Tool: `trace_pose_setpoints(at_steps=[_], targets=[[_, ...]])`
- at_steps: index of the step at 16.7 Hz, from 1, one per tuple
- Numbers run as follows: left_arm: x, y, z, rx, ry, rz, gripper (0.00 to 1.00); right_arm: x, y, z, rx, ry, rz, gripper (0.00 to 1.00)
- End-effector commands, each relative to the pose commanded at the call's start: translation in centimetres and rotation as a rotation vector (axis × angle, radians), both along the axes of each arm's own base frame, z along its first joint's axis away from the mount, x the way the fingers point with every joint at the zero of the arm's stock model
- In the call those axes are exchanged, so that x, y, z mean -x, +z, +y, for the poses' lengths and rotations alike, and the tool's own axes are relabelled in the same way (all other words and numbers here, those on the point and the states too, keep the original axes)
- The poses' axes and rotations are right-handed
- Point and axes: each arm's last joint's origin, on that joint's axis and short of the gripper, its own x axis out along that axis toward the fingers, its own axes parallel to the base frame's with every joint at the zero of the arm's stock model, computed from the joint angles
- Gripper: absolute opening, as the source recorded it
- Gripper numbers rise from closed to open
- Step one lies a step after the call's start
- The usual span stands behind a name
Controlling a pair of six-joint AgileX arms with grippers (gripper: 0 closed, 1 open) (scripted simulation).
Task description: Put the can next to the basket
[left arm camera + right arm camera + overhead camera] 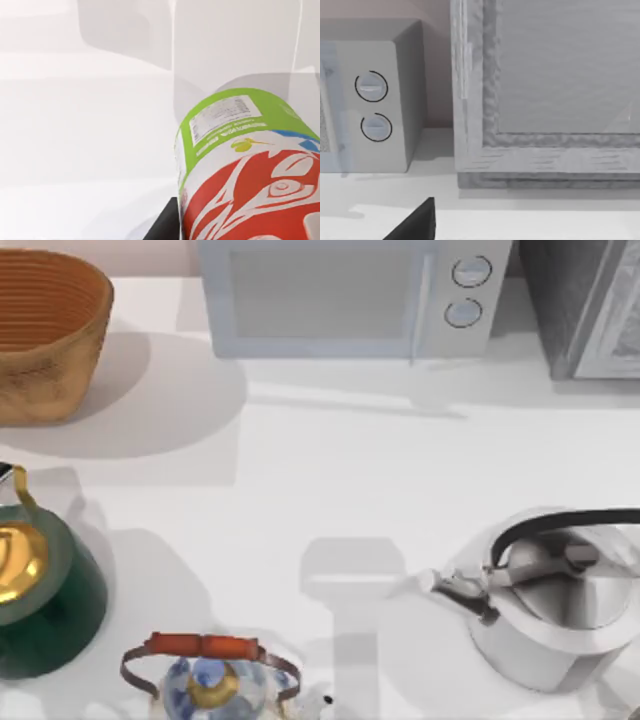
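The can (250, 170) looms close in the left wrist view: light green band with a white label, red and white pattern below it. It hangs tilted above the white table, and a dark finger (162, 227) of my left gripper lies against its side, so the gripper is shut on it. The basket (100, 300), tan woven with an orange ribbed inside, stands at the table's far left corner in the top view. A dark part of my right gripper (415, 225) shows in the right wrist view, facing the back wall.
A dark green kettle (45, 590) with a gold lid stands at the front left. A blue-and-white teapot (210, 680) sits at the front edge and a silver kettle (560, 600) at the front right. A microwave (350, 295) and a grey cabinet (590, 300) line the back.
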Motion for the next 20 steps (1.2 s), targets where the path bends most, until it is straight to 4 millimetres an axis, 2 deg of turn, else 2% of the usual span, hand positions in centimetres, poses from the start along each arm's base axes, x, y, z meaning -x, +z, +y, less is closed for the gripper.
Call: trace_pose_setpoints(at_steps=[4,17,20], targets=[[0.0,-0.14,0.02,0.0,0.001,0.001,0.0,0.0,0.0,0.0,0.0,0.0,0.0,1.0],[0.0,-0.14,0.02,0.0,0.001,0.001,0.98,0.0,0.0,0.0,0.0,0.0,0.0,1.0],[0.0,-0.14,0.02,0.0,0.001,0.001,1.0,0.0,0.0,0.0,0.0,0.0,0.0,1.0]])
